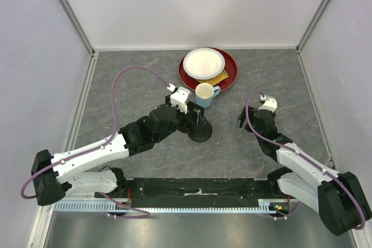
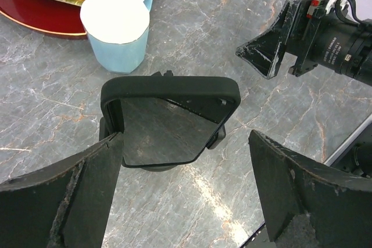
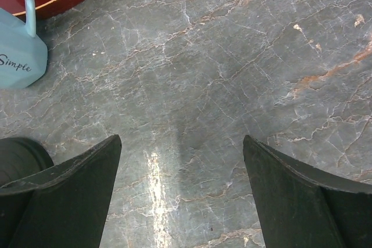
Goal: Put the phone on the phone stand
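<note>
Phone [image 2: 168,121]: propped aslant on phone stand [image 1: 202,135], mid-table, just near of blue mug [image 2: 119,33]. Left gripper [image 2: 185,140]: spread wide, flanking phone, clamped on nothing; touching at left corner or not, cannot tell. Right gripper [image 3: 181,143]: spread apart too, over grey marbled table [image 3: 232,56], to the right of stand, well apart from phone. Red plate [image 1: 229,74] with white bowl [image 1: 203,62] beyond mug.

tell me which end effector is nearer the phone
Left. The left end effector is open right at the phone, one finger each side; the right end effector stands apart, off to the robot's right.
</note>
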`<state>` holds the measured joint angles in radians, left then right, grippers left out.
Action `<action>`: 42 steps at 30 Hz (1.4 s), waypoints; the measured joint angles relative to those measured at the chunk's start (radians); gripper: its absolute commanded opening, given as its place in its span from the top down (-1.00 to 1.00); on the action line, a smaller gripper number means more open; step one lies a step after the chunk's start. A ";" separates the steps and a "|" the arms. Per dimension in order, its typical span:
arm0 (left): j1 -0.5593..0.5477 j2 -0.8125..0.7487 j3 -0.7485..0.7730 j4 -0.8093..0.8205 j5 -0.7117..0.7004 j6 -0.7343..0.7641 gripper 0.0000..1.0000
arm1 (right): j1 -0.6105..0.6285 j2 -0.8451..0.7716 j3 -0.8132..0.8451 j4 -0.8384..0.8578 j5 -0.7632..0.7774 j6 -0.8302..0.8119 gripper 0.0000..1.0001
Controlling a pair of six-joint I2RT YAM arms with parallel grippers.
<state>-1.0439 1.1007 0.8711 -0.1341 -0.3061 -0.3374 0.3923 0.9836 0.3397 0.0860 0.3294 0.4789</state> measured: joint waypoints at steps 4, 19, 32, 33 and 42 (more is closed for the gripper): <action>-0.001 0.000 0.019 -0.034 0.001 0.004 -0.87 | 0.000 -0.003 0.000 0.000 -0.002 0.000 -0.84; 0.014 -0.080 0.151 -0.224 0.050 0.036 -0.99 | -0.002 0.005 0.000 0.004 -0.015 0.000 -0.82; 0.015 0.124 0.288 -0.326 0.025 0.027 -0.84 | -0.003 0.007 0.000 0.005 -0.015 0.000 -0.82; 0.015 0.130 0.294 -0.332 0.020 0.027 -0.82 | -0.003 0.007 0.000 0.004 -0.015 0.000 -0.82; 0.015 0.134 0.321 -0.393 -0.007 0.027 -0.90 | -0.003 0.007 0.000 0.005 -0.015 0.000 -0.82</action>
<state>-1.0290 1.2346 1.1923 -0.5274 -0.3130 -0.3103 0.3897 0.9905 0.3397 0.0906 0.3141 0.4789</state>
